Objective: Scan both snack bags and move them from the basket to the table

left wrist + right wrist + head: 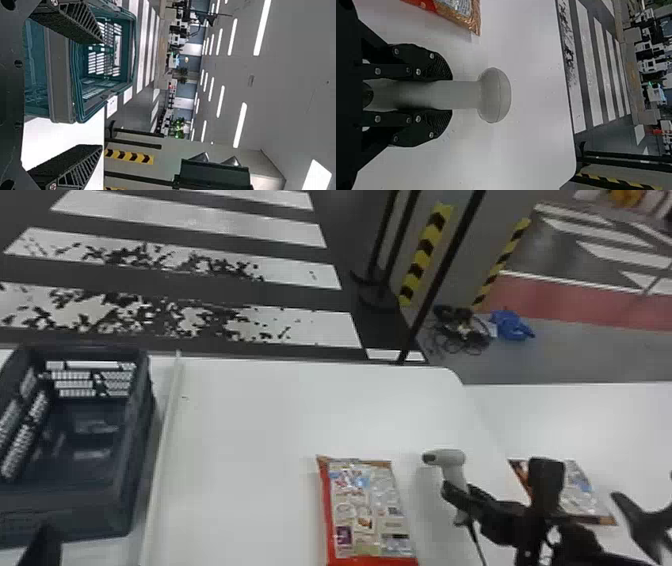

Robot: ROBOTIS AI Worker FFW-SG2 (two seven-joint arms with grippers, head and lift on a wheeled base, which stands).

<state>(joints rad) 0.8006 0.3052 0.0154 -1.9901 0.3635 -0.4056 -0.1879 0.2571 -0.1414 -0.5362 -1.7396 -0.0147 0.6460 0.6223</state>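
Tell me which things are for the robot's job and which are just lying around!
For the job:
- scanner, in the right gripper
- middle snack bag
- right-hand snack bag
- basket
- table

Just lying around:
- tangled cables on the floor
- blue thing beside them

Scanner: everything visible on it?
The scanner looks like light grey, matte plastic: rounded head, slimmer handle, dark patch at the head's left end in the head view, dark cord below. It's tilted close to flat, head forward, handle clamped in the right gripper, just right of a snack bag. Can't tell whether it touches the table.
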